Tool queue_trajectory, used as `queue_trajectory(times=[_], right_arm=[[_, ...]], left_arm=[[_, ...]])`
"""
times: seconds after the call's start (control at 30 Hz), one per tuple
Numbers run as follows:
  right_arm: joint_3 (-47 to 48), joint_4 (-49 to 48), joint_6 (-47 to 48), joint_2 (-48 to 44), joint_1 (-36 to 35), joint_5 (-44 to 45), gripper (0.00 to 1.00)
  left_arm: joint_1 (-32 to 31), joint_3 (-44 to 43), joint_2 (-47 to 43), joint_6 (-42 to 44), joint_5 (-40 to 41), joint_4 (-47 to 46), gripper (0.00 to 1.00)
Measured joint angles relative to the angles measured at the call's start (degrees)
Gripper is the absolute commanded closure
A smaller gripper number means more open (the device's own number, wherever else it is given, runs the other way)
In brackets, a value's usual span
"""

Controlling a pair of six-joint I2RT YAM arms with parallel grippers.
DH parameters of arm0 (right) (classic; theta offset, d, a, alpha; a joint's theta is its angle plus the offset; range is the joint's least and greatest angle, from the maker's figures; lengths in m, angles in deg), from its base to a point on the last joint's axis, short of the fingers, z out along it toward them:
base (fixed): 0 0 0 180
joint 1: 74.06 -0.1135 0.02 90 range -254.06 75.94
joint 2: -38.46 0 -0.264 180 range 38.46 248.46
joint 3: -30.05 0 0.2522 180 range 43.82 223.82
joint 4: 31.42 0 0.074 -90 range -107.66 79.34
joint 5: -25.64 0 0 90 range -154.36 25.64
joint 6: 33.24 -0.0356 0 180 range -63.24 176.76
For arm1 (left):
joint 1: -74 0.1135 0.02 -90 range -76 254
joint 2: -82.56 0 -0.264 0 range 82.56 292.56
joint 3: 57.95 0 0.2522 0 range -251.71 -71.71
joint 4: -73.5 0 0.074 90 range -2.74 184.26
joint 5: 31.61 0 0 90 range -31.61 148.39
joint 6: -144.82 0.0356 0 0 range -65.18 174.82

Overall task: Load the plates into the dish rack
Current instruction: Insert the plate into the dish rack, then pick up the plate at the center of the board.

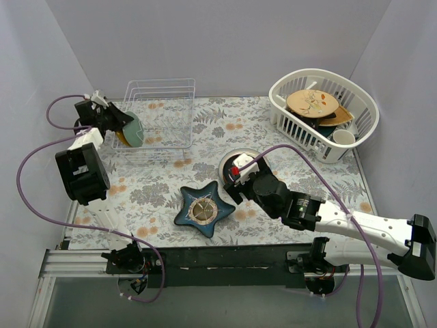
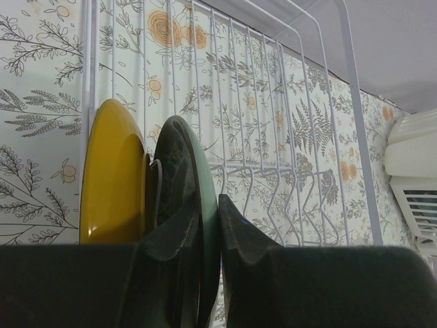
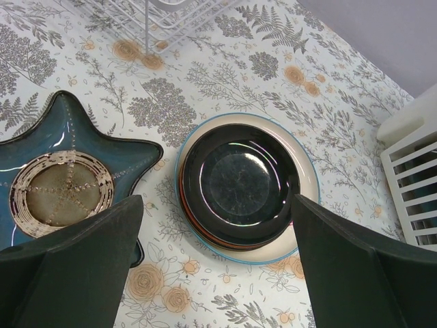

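The wire dish rack [image 1: 160, 113] stands at the back left. A yellow plate [image 2: 113, 178] stands upright in it. Beside it stands a teal-green plate [image 2: 205, 184], upright, with my left gripper [image 2: 210, 205] shut on its rim. In the top view that plate [image 1: 134, 128] shows at the rack's left side. In the middle of the table lies a stack of plates [image 1: 239, 158]: a dark glossy plate with an orange-red edge [image 3: 239, 181] on an off-white, blue-rimmed one [image 3: 304, 171]. My right gripper [image 3: 217, 198] hovers above the stack, open and holding nothing.
A dark blue star-shaped dish [image 1: 203, 208] lies just left of the stack, close to the right gripper's left finger. A white slotted basket [image 1: 324, 113] with several dishes stands at the back right. The table has a floral cloth.
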Motion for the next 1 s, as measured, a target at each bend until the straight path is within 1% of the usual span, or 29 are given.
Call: queue_trajectory(times=[0.07, 0.1, 0.2, 0.23, 0.3, 0.4, 0.63, 1.0], right_arm=[[0.0, 0.02, 0.0, -0.13, 0.0, -0.07, 0.03], [0.0, 0.02, -0.02, -0.2, 0.0, -0.11, 0.03], [0.0, 0.04, -0.15, -0.31, 0.0, -0.17, 0.03], [0.0, 0.07, -0.24, -0.31, 0.0, -0.2, 0.03], [0.0, 0.09, -0.44, -0.37, 0.0, -0.37, 0.03], [0.0, 0.09, -0.7, -0.39, 0.02, -0.61, 0.03], [0.0, 0.04, -1.31, -0.39, 0.22, -1.64, 0.03], [0.0, 0.04, -1.31, -1.92, 0.22, -1.55, 0.03]], left_arm=[[-0.11, 0.04, 0.0, 0.07, 0.55, -0.11, 0.82], [-0.17, 0.07, 0.0, 0.04, 0.85, -0.15, 0.74], [-0.22, 0.33, -0.02, -0.07, 1.79, -0.11, 0.61], [-0.26, 0.39, -0.11, -0.09, 1.86, -0.13, 0.55], [-0.52, 0.42, -0.37, -0.07, 2.86, -0.07, 0.49], [-1.05, 0.59, -1.36, 0.15, 4.87, 0.07, 0.36], [-1.53, 0.72, -6.19, 0.83, 9.9, 1.4, 0.3], [-1.44, 2.67, -20.52, -0.09, 11.43, 3.28, 0.27]])
